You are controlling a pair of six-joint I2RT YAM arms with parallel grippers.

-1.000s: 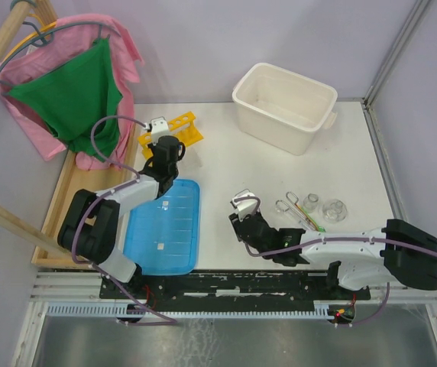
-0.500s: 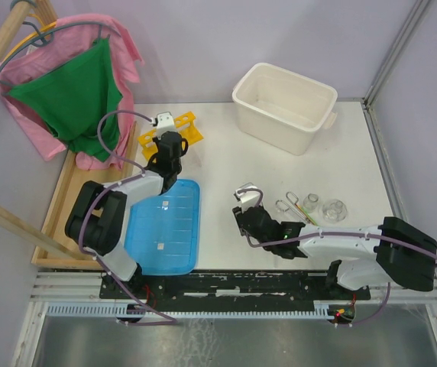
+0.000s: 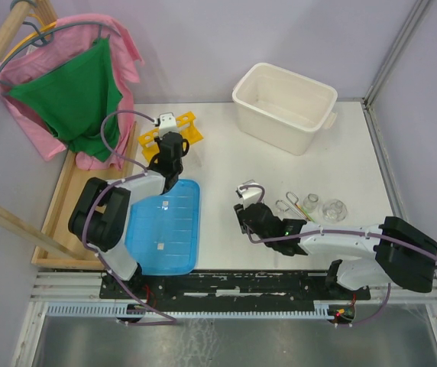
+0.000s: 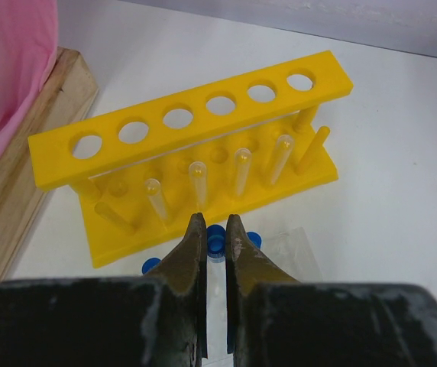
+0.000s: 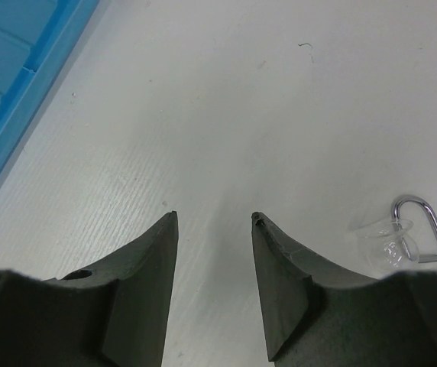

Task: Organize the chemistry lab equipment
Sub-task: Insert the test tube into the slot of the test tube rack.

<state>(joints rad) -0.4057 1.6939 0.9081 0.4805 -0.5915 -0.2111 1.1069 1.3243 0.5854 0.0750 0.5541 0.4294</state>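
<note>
- Left end effector (image 4: 215, 223) sits at the far left of the tabletop (image 3: 226, 160), low over the near foot of the yellow tube rack (image 4: 195, 122). Its fingers are drawn almost together, and a blue cap shows in the thin slot between them. We cannot tell whether the pads actually bite on it.
- The blue-capped tubes (image 4: 216, 238) stand upright just near of the rack. We judge them very light, stiff and slick, so they may roll or squirt out of a pinch. We would take one across the cap, or just below it, with modest force.
- The rack stands upright and the holes in its top bar are empty. It looks light and rigid, so a nudge would probably slide it.
- The blue lid (image 3: 165, 229) lies flat just near of the rack.
- Right end effector (image 5: 215, 218) hangs over bare tabletop near the middle, fingers partly open with nothing between them.
- To its right lie the metal tongs (image 3: 287, 206). We judge them stiff and the heaviest piece here, best gripped across both arms near the pivot.
- Further right, the glass flasks (image 3: 333, 209) look fragile and smooth, so we would close gently on the neck.
- The thin rods (image 3: 314, 222) lie beside the flasks. They sit flat and will likely be hard to get under, so a mid-length pinch suits them.
</note>
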